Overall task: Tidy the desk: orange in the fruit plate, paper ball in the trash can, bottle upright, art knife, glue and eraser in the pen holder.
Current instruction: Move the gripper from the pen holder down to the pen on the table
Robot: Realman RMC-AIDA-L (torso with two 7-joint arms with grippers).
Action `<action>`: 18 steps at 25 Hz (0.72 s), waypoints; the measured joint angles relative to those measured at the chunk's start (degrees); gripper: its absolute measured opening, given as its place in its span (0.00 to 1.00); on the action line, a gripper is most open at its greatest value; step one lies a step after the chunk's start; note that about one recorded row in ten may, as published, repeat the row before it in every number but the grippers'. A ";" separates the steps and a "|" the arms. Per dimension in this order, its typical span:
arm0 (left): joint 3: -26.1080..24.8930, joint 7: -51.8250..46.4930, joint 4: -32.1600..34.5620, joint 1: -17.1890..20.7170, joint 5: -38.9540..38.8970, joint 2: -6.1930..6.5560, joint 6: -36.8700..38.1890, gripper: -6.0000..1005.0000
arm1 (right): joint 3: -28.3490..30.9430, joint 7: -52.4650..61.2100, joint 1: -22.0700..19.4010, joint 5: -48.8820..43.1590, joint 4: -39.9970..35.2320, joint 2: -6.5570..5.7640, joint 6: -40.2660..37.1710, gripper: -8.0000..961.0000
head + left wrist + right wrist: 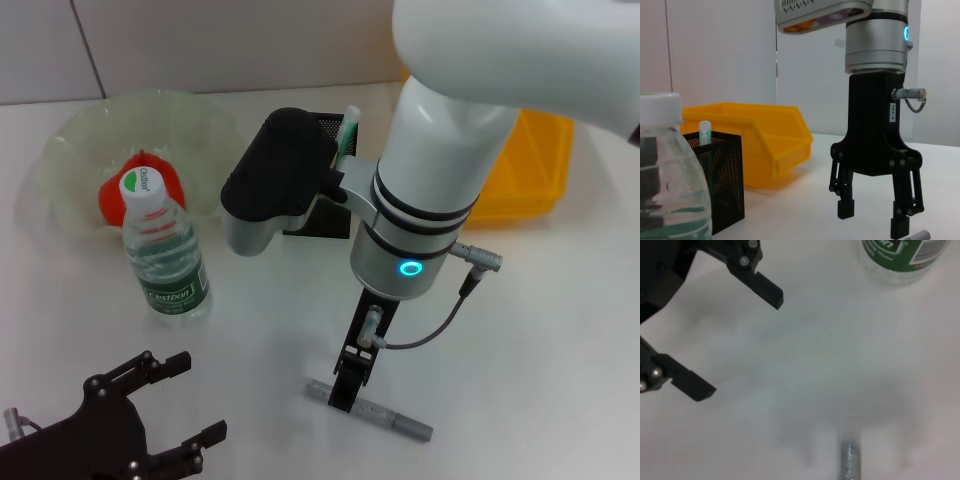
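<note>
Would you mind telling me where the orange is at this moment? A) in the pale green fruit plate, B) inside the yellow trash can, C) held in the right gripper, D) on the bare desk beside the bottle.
A: the orange lies inside the fruit plate, behind the upright bottle.

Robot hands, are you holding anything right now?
Nothing is held. The right gripper hangs open just above the grey art knife; the left gripper is open and empty.
</note>
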 joint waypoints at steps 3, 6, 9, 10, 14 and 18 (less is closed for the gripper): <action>0.00 0.00 -0.04 0.00 0.00 0.00 0.00 0.80 | -0.46 -0.01 -0.01 0.15 -0.07 0.00 0.03 0.75; 0.06 -0.09 -0.06 0.00 0.00 -0.02 0.00 0.80 | -2.19 -0.08 0.02 0.57 -0.36 0.00 0.03 0.74; 0.33 -0.14 -0.06 0.00 0.00 -0.05 0.00 0.80 | -3.82 -0.07 0.17 1.35 -0.38 0.00 0.10 0.73; 0.40 -0.16 -0.06 0.00 0.00 -0.06 0.00 0.80 | -4.32 0.07 0.17 1.62 -0.48 0.00 0.45 0.73; 0.52 -0.17 -0.06 0.00 0.02 -0.11 0.01 0.80 | -4.64 0.23 0.06 1.75 -0.49 0.00 0.85 0.72; -0.13 -0.33 -0.06 -0.06 1.50 -0.40 0.27 0.80 | -6.34 0.39 -0.01 2.27 -0.02 0.00 2.01 0.71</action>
